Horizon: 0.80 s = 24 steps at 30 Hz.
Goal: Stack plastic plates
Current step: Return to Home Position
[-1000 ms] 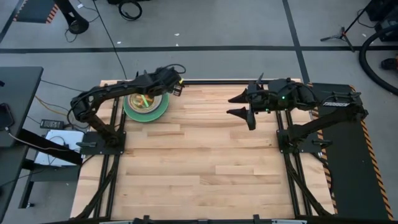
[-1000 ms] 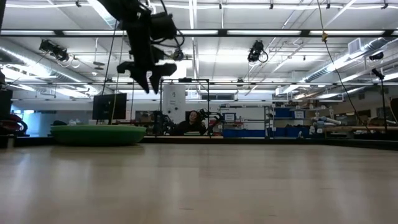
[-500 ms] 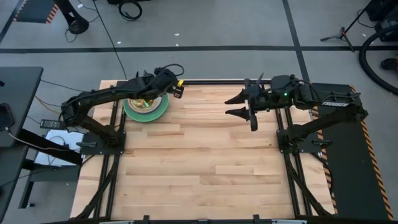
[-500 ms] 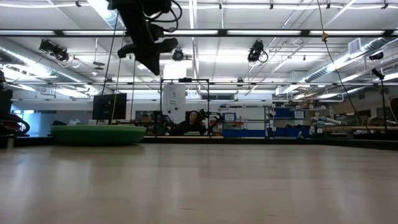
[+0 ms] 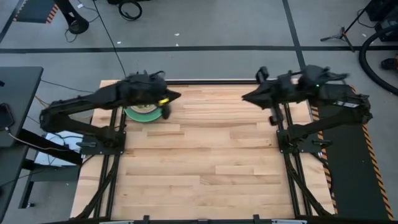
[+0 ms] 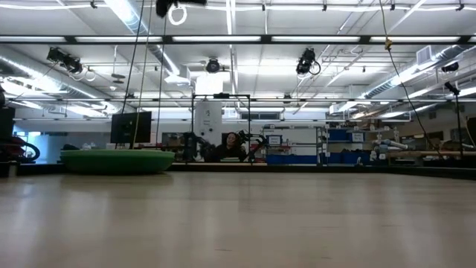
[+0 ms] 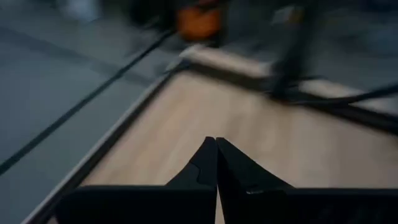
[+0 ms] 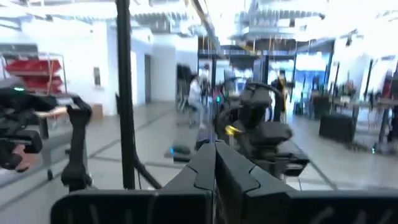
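Note:
The plastic plates form one stack on the table's far left part. A large green plate lies lowest, and my left arm hides most of the stack in the high view. The low view shows the stack's green edge resting on the wood. My left gripper hovers shut, high above the stack's right side, with nothing between its fingers. My right gripper is shut too, raised over the far right part of the table and pointing toward the left arm.
Bare wooden tabletop stretches across the middle and near side. Black frame rails run beside both arm bases. Beyond the table the room holds racks, stands and cables on the floor; a person sits far behind.
Both grippers have shut on nothing. My left gripper has risen above the stack, leaving the low view's top, while its elbow has swung farther out beyond the table's left edge. My right gripper has tipped up to level and its arm has pulled toward the right edge. The stack has stayed put.

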{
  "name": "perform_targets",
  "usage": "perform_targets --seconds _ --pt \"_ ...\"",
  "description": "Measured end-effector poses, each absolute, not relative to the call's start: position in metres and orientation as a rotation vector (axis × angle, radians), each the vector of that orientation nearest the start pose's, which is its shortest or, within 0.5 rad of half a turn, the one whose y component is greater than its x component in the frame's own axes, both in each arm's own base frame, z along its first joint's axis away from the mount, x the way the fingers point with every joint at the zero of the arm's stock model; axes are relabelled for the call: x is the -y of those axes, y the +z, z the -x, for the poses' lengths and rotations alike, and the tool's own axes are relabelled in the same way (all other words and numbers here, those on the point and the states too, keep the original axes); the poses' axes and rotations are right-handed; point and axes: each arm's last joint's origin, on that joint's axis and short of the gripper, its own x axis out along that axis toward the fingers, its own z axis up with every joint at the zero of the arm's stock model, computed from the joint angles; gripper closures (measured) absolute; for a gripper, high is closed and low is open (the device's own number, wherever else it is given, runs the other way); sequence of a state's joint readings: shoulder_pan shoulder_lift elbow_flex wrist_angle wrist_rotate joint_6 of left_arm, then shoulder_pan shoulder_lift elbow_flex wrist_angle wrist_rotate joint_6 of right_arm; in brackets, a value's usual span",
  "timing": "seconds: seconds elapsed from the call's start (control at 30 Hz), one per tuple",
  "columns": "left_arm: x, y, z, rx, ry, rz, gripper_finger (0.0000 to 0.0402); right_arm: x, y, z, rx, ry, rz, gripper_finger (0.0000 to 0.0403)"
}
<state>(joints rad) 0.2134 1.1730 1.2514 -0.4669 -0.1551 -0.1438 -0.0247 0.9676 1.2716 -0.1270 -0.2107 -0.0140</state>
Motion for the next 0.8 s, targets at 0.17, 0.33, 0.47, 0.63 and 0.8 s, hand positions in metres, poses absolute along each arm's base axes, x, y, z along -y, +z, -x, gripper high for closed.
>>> perform_targets --seconds 0.17,0.33,0.47,0.63,0.8 --pt "-0.043 0.425 -0.205 -0.157 0.047 0.103 0.0397 -0.003 0.480 -0.150 0.256 0.186 0.042 0.0397" --pt "-0.032 0.453 -0.179 0.053 -0.232 -0.005 0.0397 -0.003 0.481 -0.136 0.248 0.185 -0.002 0.0392" --pt "-0.029 0.460 -0.171 0.113 -0.290 -0.044 0.0397 -0.003 0.475 -0.137 0.183 0.190 -0.064 0.0395" --pt "-0.028 0.459 -0.170 0.097 -0.292 -0.011 0.0397 -0.004 0.455 -0.142 0.139 0.191 -0.127 0.0395" --pt "-0.028 0.462 -0.163 0.103 -0.272 0.059 0.0397 -0.001 0.422 -0.131 0.140 0.088 -0.202 0.0395"
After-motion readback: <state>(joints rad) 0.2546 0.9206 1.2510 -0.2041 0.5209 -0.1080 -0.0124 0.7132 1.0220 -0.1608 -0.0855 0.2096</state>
